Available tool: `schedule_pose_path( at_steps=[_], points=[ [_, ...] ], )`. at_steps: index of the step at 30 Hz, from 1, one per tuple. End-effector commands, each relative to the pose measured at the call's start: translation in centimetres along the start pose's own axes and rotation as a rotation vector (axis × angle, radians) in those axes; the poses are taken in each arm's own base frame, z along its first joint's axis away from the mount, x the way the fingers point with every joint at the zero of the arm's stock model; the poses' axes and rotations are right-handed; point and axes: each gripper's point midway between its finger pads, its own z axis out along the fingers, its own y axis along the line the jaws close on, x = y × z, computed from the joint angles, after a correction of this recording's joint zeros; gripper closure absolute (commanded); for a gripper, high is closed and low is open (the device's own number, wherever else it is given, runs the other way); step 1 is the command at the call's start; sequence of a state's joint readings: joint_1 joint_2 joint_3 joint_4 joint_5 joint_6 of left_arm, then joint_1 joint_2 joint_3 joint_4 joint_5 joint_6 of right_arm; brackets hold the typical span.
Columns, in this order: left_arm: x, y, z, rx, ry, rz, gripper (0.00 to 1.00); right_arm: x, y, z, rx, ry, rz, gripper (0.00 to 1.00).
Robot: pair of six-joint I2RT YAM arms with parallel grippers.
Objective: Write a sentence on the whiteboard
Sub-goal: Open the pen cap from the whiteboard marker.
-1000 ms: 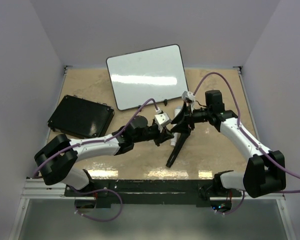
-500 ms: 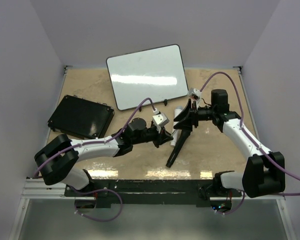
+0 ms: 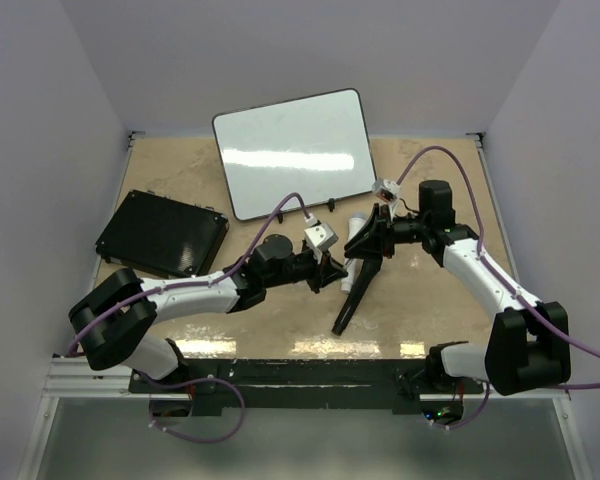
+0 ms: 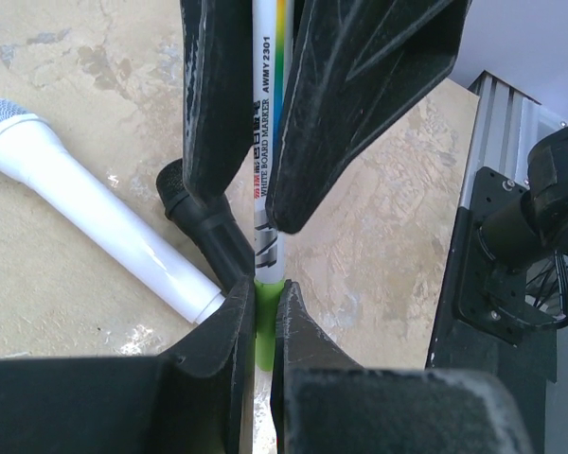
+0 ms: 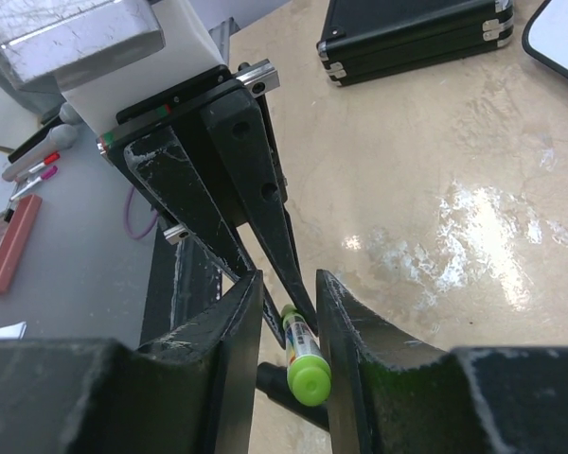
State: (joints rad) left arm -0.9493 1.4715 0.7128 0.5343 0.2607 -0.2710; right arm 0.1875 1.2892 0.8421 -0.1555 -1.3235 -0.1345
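Left wrist, left gripper (image 4: 263, 288) clamped on marker (image 4: 267, 170) (green end), right gripper (image 5: 289, 279) straddling it, grip unclear, whiteboard (image 3: 295, 150) whole only overhead.

Green marker (image 5: 309, 376) between right pincer (image 5: 289, 284) fingers, left pincer (image 5: 280, 305) gripping it

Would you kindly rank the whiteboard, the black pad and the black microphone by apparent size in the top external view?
1. whiteboard: largest.
2. black pad: clearly smaller.
3. black microphone: smallest, a thin shape, its upper end partly hidden.
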Motion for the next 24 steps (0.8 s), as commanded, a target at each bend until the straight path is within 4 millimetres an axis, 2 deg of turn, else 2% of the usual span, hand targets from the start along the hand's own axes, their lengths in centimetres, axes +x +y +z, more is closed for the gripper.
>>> schedule_pose_path(
  at_steps=[1, 5, 9, 12, 13, 19, 24],
  points=[
    [-4.3, -0.5, 0.5, 0.015, -0.11, 0.023, 1.0, 0.2, 0.2, 0.4, -0.021, 0.004, -0.005, 0.68],
    [-4.9, -0.3, 0.5, 0.007, -0.12, 0.032, 1.0, 0.4, 0.2, 0.6, -0.025, 0.012, -0.007, 0.7],
    [-5.0, -0.1, 0.4, 0.005, -0.117, 0.041, 1.0, 0.5, 0.2, 0.7, -0.027, 0.015, -0.006, 0.81],
    [-4.9, 0.0, 0.4, 0.001, -0.109, 0.049, 1.0, 0.4, 0.2, 0.7, -0.024, 0.017, -0.011, 0.83],
    [-4.8, 0.0, 0.3, 0.0, -0.106, 0.051, 1.0, 0.5, 0.2, 0.7, -0.024, 0.018, -0.011, 0.82],
    [-5.0, 0.6, -0.2, -0.015, -0.094, 0.077, 1.0, 0.6, -0.1, 0.6, -0.007, 0.028, -0.023, 0.66],
    [-5.2, 0.5, -0.2, -0.005, -0.094, 0.073, 1.0, 0.8, 0.3, 0.8, -0.032, 0.03, -0.019, 0.66]
  ],
)
